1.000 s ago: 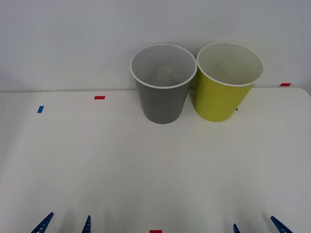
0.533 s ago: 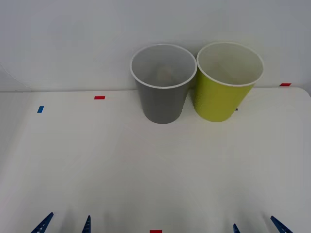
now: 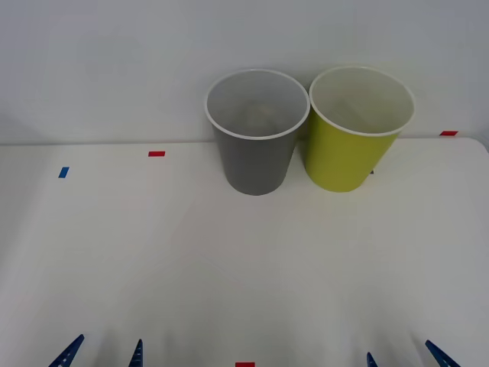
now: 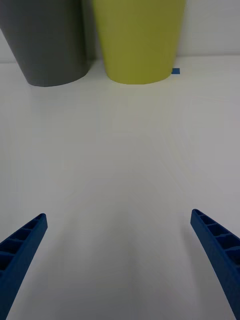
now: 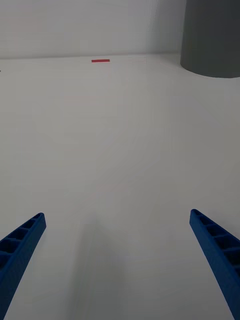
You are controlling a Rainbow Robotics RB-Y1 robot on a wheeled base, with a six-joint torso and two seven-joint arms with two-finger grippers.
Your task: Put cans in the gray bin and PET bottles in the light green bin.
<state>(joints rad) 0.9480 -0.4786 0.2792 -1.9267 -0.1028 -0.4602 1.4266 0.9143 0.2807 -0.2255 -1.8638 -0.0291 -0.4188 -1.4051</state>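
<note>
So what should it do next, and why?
Probably nothing but wait, or finish. Both pincers, left and right, sit open and empty at the table's near edge. A can seems to lie in the gray bin; the green bin stands beside it.
</note>
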